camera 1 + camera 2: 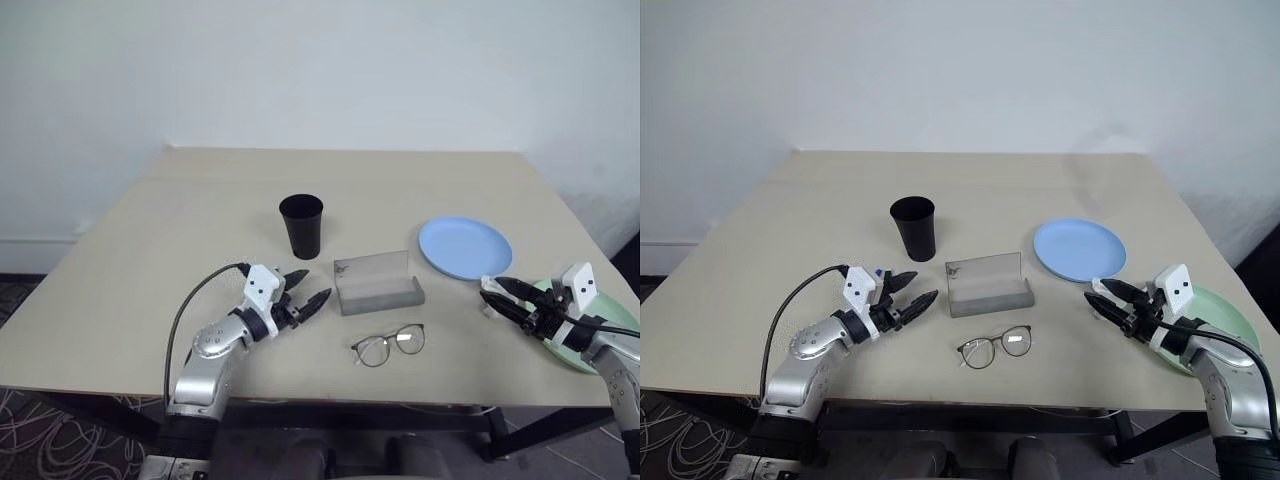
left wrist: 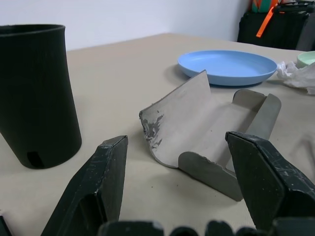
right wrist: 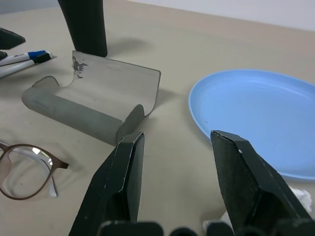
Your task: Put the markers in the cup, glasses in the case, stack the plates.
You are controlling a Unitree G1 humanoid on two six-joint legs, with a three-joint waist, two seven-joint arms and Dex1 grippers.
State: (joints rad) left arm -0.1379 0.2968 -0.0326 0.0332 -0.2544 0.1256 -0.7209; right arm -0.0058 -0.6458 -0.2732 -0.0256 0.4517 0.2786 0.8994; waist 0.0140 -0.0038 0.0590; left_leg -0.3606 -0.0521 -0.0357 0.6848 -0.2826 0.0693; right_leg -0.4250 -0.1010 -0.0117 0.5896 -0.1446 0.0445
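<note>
The black cup [image 1: 301, 226] stands upright mid-table. In front of it the grey case [image 1: 377, 283] lies with its lid up, and the glasses [image 1: 388, 344] lie on the table just before the case. The light blue plate [image 1: 465, 247] rests right of the case. The mint green plate [image 1: 1230, 315] sits at the right edge, partly under my right arm. Two markers [image 3: 19, 59] lie side by side left of the case, by my left gripper [image 1: 313, 285], which is open and points at the case. My right gripper [image 1: 486, 291] is open and empty, just before the blue plate.
A crumpled white tissue [image 2: 298, 76] lies between the two plates, close under my right gripper. The table's far half [image 1: 340, 180] is bare, with a white wall behind. The right table edge runs close beside the green plate.
</note>
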